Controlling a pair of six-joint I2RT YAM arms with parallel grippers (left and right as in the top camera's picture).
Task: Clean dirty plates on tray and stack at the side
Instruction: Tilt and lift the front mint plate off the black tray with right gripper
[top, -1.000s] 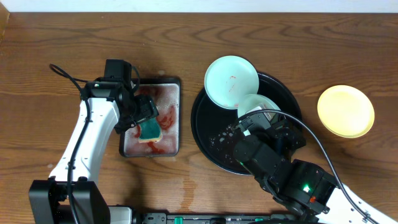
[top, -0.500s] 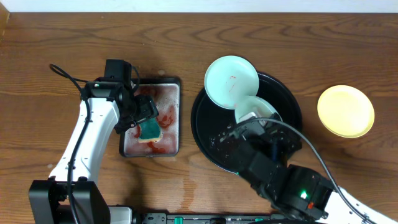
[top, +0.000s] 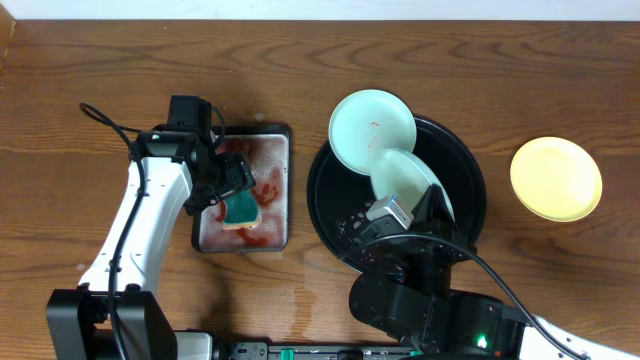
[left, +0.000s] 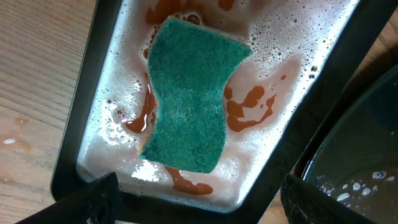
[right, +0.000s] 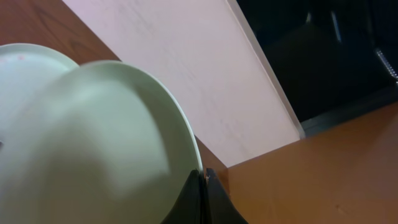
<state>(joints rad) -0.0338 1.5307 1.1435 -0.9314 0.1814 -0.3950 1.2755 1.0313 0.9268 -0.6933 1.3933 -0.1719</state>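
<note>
The white plate (top: 405, 180) is lifted and tipped up on edge over the black tray (top: 465, 165). My right gripper (top: 388, 211) is shut on its rim; in the right wrist view the closed fingers (right: 203, 179) pinch the plate's edge (right: 93, 143). The pale blue plate (top: 372, 130), with a small red smear, rests on the tray's far-left rim and also shows in the right wrist view (right: 18, 62). The pale yellow plate (top: 556, 178) lies on the bare tabletop at the right. My left gripper (top: 235, 190) (left: 205, 199) is open above a green sponge (left: 189, 102).
The sponge (top: 243, 208) lies in a rectangular black-rimmed dish (top: 281, 135) (left: 87, 93) of red-stained suds, left of the tray. Wet spots show on the tray's floor (top: 345, 225). A wall edge runs along the table's far side.
My right gripper has raised the already tilted white plate a little higher and turned it more upright, and the right arm has shifted left. The left arm has not moved.
</note>
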